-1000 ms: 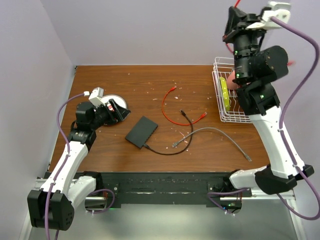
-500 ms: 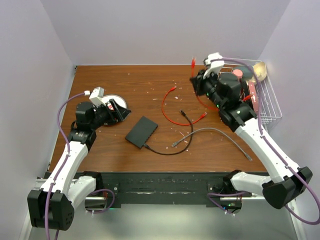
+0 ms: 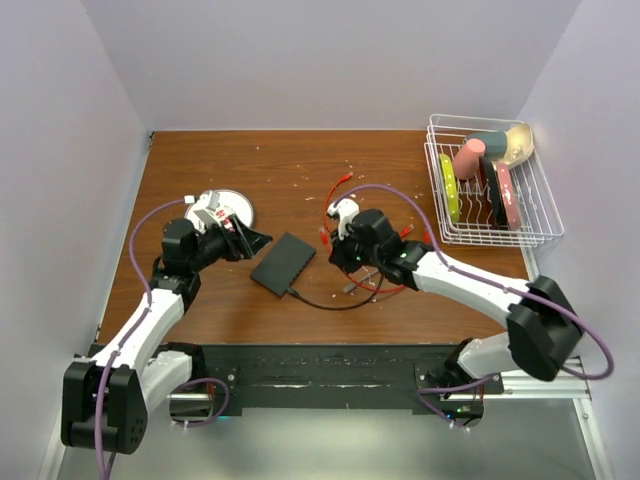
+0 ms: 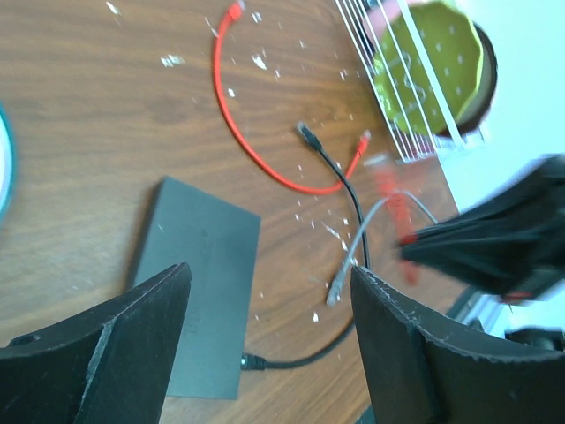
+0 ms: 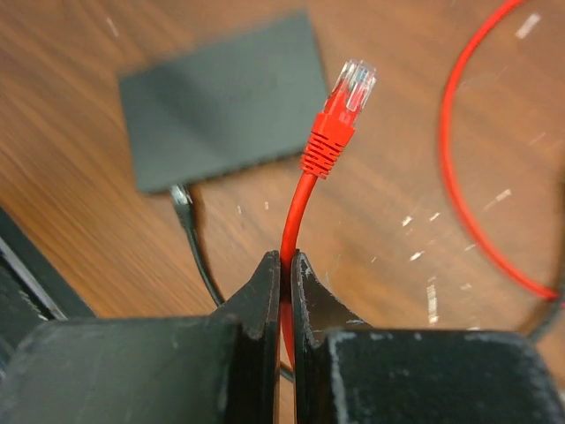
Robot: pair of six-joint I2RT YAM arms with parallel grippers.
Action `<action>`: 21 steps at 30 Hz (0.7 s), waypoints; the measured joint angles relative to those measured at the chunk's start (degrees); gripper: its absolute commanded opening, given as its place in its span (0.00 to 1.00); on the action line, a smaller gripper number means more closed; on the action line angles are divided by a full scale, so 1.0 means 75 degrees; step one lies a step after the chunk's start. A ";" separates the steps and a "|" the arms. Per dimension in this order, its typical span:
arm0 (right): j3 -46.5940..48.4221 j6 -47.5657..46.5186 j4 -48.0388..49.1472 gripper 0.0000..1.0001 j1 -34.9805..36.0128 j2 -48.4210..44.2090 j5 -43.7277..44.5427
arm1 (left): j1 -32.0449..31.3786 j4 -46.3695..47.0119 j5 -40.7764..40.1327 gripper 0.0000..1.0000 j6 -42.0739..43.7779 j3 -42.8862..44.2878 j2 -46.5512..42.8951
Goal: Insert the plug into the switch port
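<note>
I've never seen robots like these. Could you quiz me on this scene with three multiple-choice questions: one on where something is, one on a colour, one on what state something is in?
1. Where is the switch?
A. Flat on the table
B. Lifted in the air
C. Hanging over the table's edge

2. What colour is the cable in the right gripper?
A. Black
B. Red
C. Grey

3. How is the left gripper?
A. Open and empty
B. Shut on the switch
C. Shut on the cable

Answers: 1 A, it lies flat on the wood. 2 B, the right wrist view shows a red cable pinched. 3 A, its jaws stand apart with nothing between.
</note>
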 measured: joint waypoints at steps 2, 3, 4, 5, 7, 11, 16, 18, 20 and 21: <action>-0.0303 0.0064 0.0230 0.00 0.0085 0.0396 -0.0055 | -0.0108 0.0326 0.0146 0.77 -0.0067 -0.0268 0.0058; -0.0425 0.0087 0.0312 0.00 0.0134 0.0545 -0.0076 | -0.0172 0.0513 0.0230 0.76 -0.0114 -0.0425 0.0108; -0.0495 0.0117 0.0370 0.00 0.0178 0.0673 -0.0079 | -0.0236 0.0711 0.0315 0.76 -0.0154 -0.0577 0.0169; -0.0530 0.0125 0.0437 0.00 0.0224 0.0772 -0.0085 | -0.0294 0.0968 0.0417 0.75 -0.0221 -0.0784 0.0248; -0.0539 0.0146 0.0656 0.00 0.0353 0.0959 -0.0082 | -0.0367 0.1376 0.0574 0.73 -0.0399 -0.1087 0.0420; -0.0539 0.0172 0.1029 0.00 0.0688 0.1116 -0.0070 | -0.0562 0.2127 0.0766 0.71 -0.0711 -0.1364 0.0941; -0.0539 0.0189 0.1253 0.00 0.1003 0.1137 -0.0061 | -0.0921 0.2754 0.0781 0.68 -0.0970 -0.1364 0.1233; -0.0539 0.0207 0.1276 0.00 0.1078 0.1137 -0.0067 | -0.1005 0.2938 0.0755 0.65 -0.1035 -0.1364 0.1314; -0.0539 0.0210 0.1311 0.00 0.1148 0.1137 -0.0076 | -0.1032 0.3013 0.0699 0.63 -0.1131 -0.1364 0.1413; -0.0539 0.0210 0.1323 0.00 0.1169 0.1137 -0.0082 | -0.1037 0.3022 0.0647 0.63 -0.1142 -0.1364 0.1451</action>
